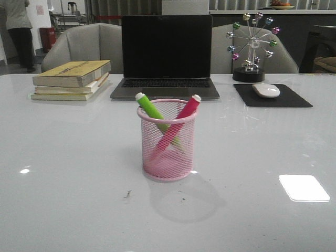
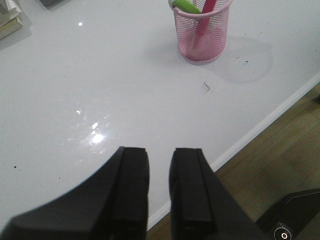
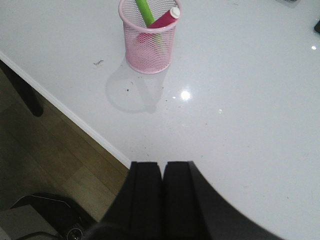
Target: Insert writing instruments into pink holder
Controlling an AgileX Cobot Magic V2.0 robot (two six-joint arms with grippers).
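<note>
The pink wire-mesh holder (image 1: 167, 147) stands upright at the middle of the white table. Both markers lean crossed inside it: the lime green marker (image 1: 152, 110) tilts left, the pink-red marker (image 1: 187, 111) tilts right, and their white tips poke above the rim. The left wrist view shows the holder (image 2: 202, 35) far from my left gripper (image 2: 159, 152), which hangs open and empty over the table's near edge. Seen from the right wrist, the holder (image 3: 149, 42) is likewise well away from my right gripper (image 3: 162, 165), whose fingers are shut on nothing. Neither gripper appears in the front view.
A stack of books (image 1: 72, 80) lies at the back left. A laptop (image 1: 166, 55) stands behind the holder. A mouse on a black pad (image 1: 266, 90) and a ferris-wheel ornament (image 1: 252, 47) sit at the back right. The table's front edge (image 3: 75, 117) borders wooden floor.
</note>
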